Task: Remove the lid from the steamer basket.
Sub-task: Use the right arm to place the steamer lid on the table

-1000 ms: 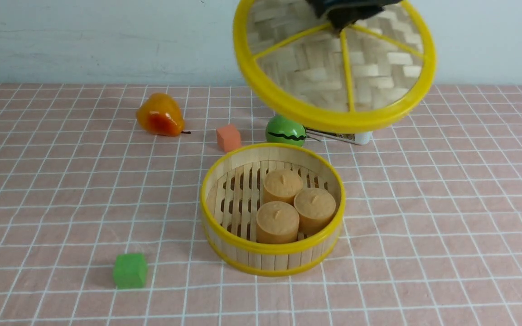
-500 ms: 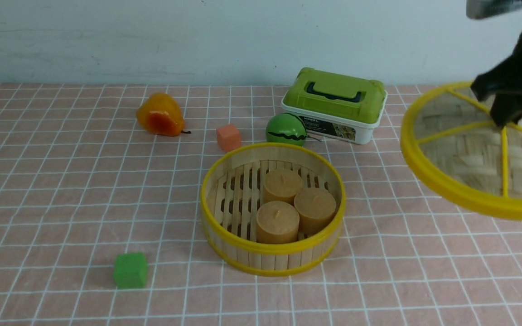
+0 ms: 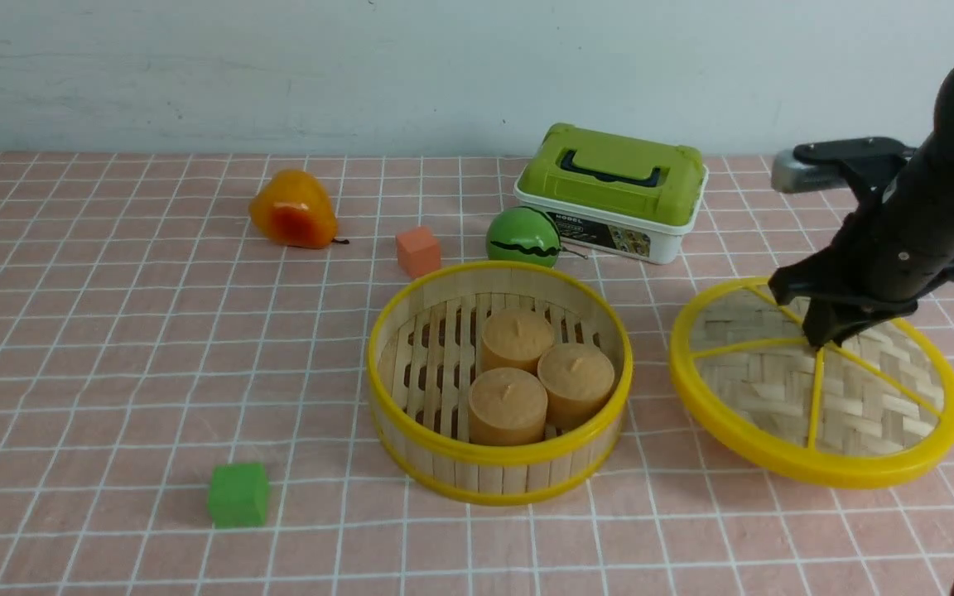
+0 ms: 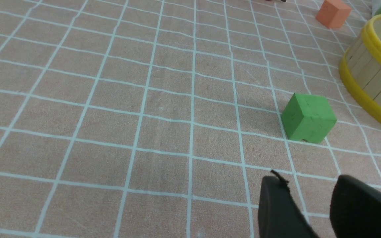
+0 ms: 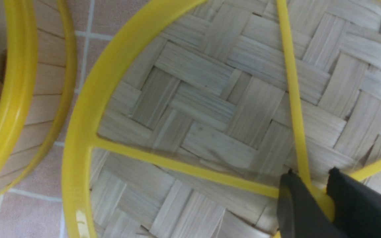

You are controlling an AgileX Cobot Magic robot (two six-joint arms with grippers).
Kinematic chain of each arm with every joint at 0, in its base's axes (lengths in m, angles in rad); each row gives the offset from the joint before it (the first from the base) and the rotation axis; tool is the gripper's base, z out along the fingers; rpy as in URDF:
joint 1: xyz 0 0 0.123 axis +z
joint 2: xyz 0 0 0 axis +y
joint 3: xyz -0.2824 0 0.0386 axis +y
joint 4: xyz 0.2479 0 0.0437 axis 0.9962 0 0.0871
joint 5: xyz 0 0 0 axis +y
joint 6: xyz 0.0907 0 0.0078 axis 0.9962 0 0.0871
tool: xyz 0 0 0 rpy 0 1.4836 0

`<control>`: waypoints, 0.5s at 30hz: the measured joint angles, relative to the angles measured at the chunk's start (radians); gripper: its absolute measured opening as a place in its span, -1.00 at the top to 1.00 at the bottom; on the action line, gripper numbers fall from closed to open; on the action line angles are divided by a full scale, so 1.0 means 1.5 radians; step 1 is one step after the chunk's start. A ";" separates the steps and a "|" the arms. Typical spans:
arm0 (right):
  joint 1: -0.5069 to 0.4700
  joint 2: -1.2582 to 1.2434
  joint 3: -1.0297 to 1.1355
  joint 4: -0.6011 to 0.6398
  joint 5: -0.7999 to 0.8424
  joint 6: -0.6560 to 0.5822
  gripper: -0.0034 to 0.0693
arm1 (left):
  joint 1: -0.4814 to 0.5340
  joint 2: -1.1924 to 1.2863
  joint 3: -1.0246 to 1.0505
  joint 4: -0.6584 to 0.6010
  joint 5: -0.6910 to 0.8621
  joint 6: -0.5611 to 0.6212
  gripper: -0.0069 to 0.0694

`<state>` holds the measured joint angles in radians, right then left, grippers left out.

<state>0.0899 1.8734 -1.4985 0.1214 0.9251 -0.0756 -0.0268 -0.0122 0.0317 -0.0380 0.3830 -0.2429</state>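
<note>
Right gripper (image 3: 818,331): fingers closed on a yellow spoke of the lid (image 3: 816,389), near where the spokes meet, as seen in the right wrist view. Left gripper (image 4: 296,205): gap visible between dark fingertips, nothing held. Landmark: steamer basket (image 3: 500,463), round, of pale vertical slats with two smooth yellow rings and a slotted floor. Lid located to the right of the basket, apart from it; woven bamboo, flat disc, thick glossy yellow rim. Behind the basket: one orange cube (image 3: 418,252), one round green fruit (image 3: 522,237) with dark stripe, one white box with green top (image 3: 618,178). Behind and left: one glossy orange-red pear (image 3: 293,209). Front left: one matt green cube (image 3: 238,495). Lid spokes partly hidden by the right gripper; print on the box too small to be read fully. Basket cut off in both wrist views. Counted inside the basket: three tan buns (image 3: 508,407), cylindrical, peaked.
</note>
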 joint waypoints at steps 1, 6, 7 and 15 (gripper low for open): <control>0.000 0.010 0.000 0.002 -0.004 0.000 0.68 | 0.000 0.000 0.000 0.000 0.000 0.000 0.19; 0.000 0.042 0.000 0.007 -0.023 0.000 0.66 | 0.000 0.000 0.000 0.000 0.000 0.000 0.19; 0.000 0.046 0.000 0.008 -0.025 0.000 0.65 | 0.000 0.000 0.000 0.000 0.000 0.000 0.19; 0.000 0.049 0.001 0.022 -0.026 0.000 0.29 | 0.000 0.000 0.000 0.000 0.000 0.000 0.19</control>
<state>0.0899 1.9466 -1.4975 0.1545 0.8854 -0.0756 -0.0268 -0.0122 0.0317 -0.0380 0.3830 -0.2429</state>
